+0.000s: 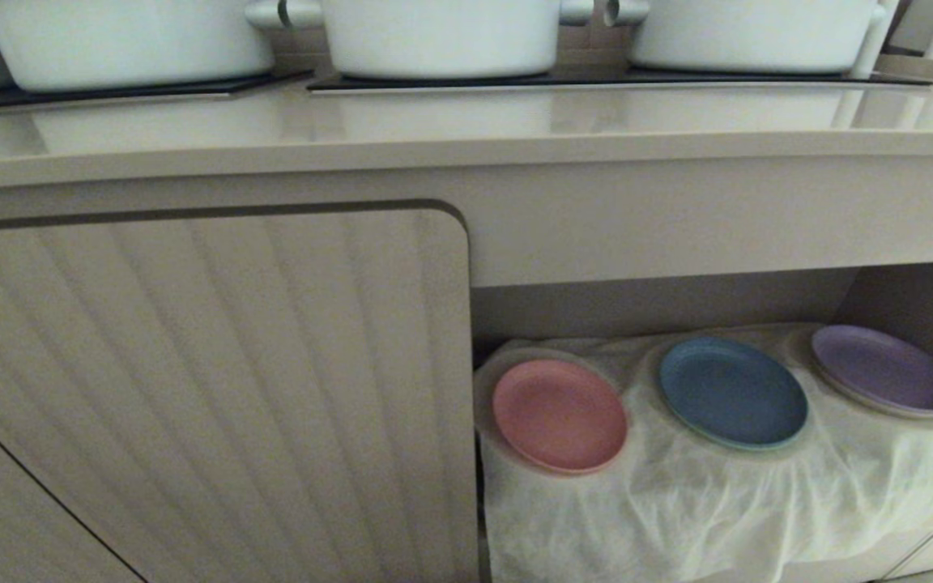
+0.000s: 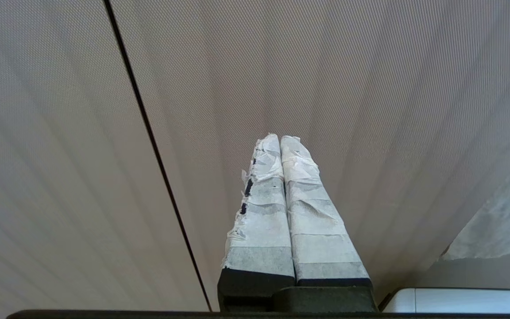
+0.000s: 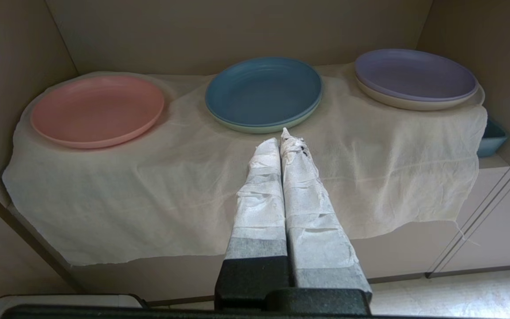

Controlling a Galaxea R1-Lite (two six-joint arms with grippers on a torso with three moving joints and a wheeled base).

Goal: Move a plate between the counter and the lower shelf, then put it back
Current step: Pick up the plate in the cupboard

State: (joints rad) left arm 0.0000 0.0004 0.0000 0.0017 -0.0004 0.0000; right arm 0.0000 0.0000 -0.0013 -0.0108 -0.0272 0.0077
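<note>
The pink plate (image 1: pixel 560 415) (image 3: pixel 98 110) lies on a cloth-covered mound at the left end of the lower shelf (image 1: pixel 661 304). Above runs the beige counter (image 1: pixel 466 134) with its black hob panels. Neither arm shows in the head view. My right gripper (image 3: pixel 280 141) is shut and empty, held in front of the shelf and pointing at the cloth just short of the blue plate, with the pink plate off to one side. My left gripper (image 2: pixel 280 139) is shut too, empty, facing the ribbed cabinet door (image 2: pixel 370 110).
A blue plate (image 1: pixel 732 392) and a purple plate (image 1: pixel 884 369) rest on the white cloth (image 1: pixel 717 502) beside the pink one. White pots (image 1: pixel 442 32) stand on the hobs. The ribbed door (image 1: pixel 207 389) closes the cabinet to the left of the shelf. A teal dish (image 3: pixel 492 137) sits at the shelf's far end.
</note>
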